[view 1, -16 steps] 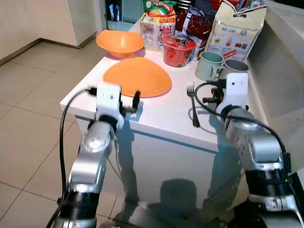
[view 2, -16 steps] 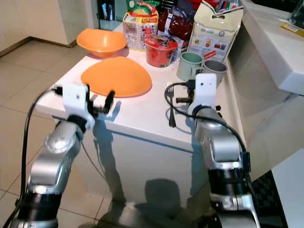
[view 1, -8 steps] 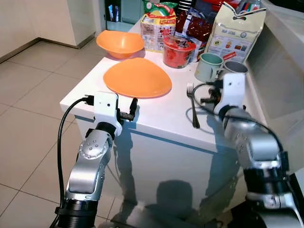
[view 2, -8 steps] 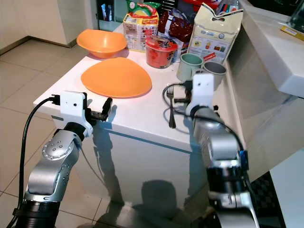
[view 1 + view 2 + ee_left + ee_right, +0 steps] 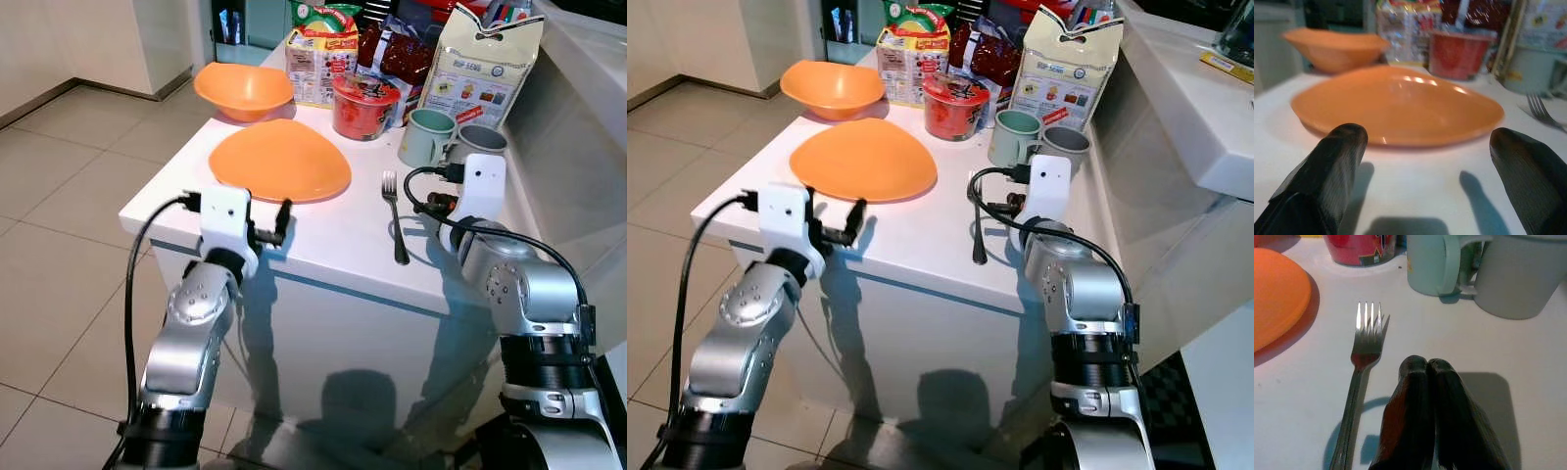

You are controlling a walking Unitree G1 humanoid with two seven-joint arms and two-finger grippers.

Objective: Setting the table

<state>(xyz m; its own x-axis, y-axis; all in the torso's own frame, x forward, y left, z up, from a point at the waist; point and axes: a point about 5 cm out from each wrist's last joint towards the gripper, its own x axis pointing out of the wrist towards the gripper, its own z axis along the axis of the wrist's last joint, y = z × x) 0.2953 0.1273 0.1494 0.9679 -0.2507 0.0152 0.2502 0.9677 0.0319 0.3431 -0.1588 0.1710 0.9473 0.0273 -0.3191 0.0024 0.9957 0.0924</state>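
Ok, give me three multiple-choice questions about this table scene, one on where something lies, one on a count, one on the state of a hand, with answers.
1. Where does the fork lie on the white table?
A. inside the orange bowl
B. between the orange plate and the right hand
C. on the floor

2. How many mugs stand behind the fork?
A. two
B. four
C. none

3. How are the right hand's fingers?
A. spread around a mug
B. pressed together, holding nothing
C. clamped on the fork

Answers:
1 B: the orange plate is to the fork's left, the right hand to its right.
2 A: a green mug and a grey mug.
3 B: right wrist view shows them touching beside the fork.
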